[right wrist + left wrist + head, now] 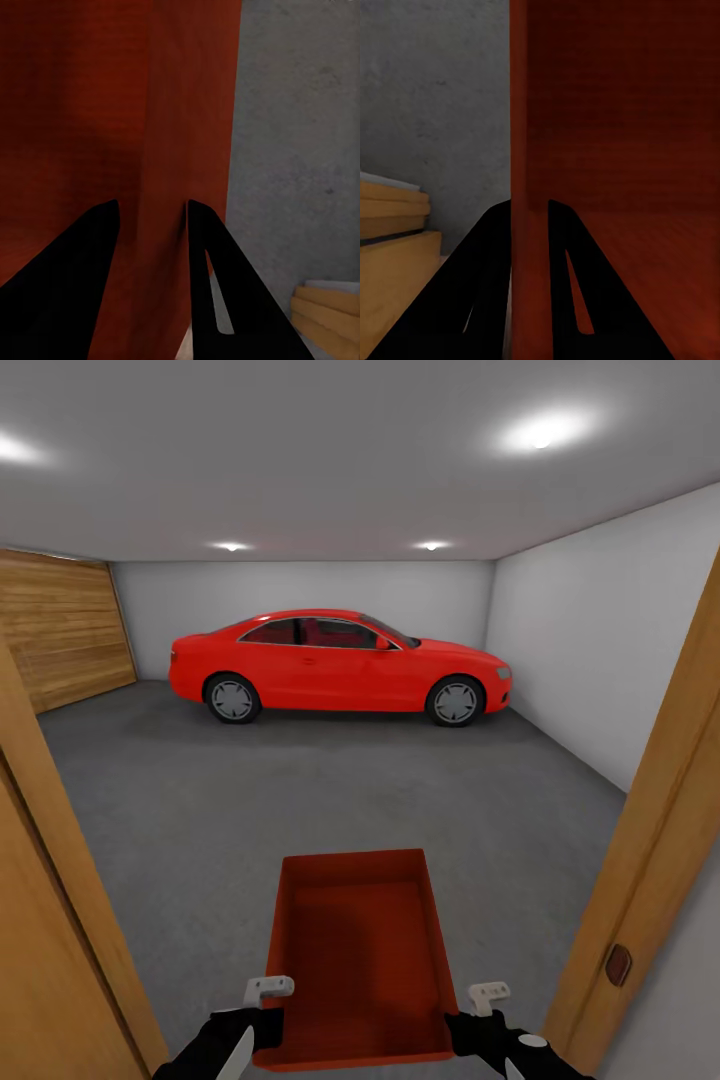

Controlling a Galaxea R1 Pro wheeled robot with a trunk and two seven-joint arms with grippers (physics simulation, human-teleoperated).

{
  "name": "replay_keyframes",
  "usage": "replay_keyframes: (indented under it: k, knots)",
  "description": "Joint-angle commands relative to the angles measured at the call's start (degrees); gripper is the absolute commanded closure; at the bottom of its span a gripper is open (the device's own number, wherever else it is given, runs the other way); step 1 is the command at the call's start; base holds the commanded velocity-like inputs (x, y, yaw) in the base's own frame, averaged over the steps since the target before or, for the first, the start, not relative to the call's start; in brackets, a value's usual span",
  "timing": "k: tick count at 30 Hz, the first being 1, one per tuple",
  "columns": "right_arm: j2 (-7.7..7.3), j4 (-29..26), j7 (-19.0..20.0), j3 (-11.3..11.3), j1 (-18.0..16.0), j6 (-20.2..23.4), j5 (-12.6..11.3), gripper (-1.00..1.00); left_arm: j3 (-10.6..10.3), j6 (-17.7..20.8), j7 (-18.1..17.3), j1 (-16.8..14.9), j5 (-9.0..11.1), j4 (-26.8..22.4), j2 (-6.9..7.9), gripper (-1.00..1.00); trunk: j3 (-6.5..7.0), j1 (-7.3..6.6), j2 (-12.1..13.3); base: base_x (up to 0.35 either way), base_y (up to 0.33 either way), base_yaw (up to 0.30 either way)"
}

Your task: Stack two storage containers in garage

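One red-orange open-top storage container (360, 950) hangs in front of me, carried level between both arms above the dark grey concrete floor (300, 790) of the garage. My left gripper (268, 1010) is shut on its left wall near the close end. In the left wrist view the left gripper (530, 206) has one finger on each side of the container (615, 135) wall. My right gripper (470, 1015) is shut on the right wall. The right wrist view shows the right gripper (152, 206) straddling the container (112, 97) wall.
I stand in a doorway, with the wooden door frame close on the left (60, 880) and on the right (650, 830). A red car (340, 665) is parked across the far wall. A wood-panelled garage door (60, 625) fills the left wall. Open floor lies ahead.
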Motion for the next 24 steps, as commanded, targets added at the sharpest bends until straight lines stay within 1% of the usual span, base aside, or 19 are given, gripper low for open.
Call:
replay_keyframes:
  k: [1, 16, 19, 24]
  knots:
    - [1.3, 0.19, 0.99, 2.36, 0.05, -0.27, -0.21, 1.0, 0.44, -1.79, 1.58, -0.05, -1.52, -0.78, 0.01, 1.0, -0.05, 0.02, -0.06, 0.0, 0.0, 0.002]
    - [1.3, 0.18, 0.62, 2.36, 0.07, -0.27, -0.21, 1.0, 0.44, -1.78, 1.59, -0.05, -1.52, -0.78, -0.05, 1.0, -0.05, 0.02, -0.06, 0.007, 0.0, 0.0]
    - [1.3, 0.18, 0.62, 2.36, 0.08, -0.27, -0.21, 1.0, 0.44, -1.73, 1.57, -0.05, -1.52, -0.78, -0.06, 1.0, -0.05, 0.02, -0.06, 0.199, 0.0, 0.0]
    - [1.3, 0.18, 0.62, 2.36, 0.07, -0.27, -0.21, 1.0, 0.44, -1.7, 1.57, -0.05, -1.52, -0.78, -0.01, 1.0, -0.05, 0.02, -0.06, 0.303, 0.0, 0.0]
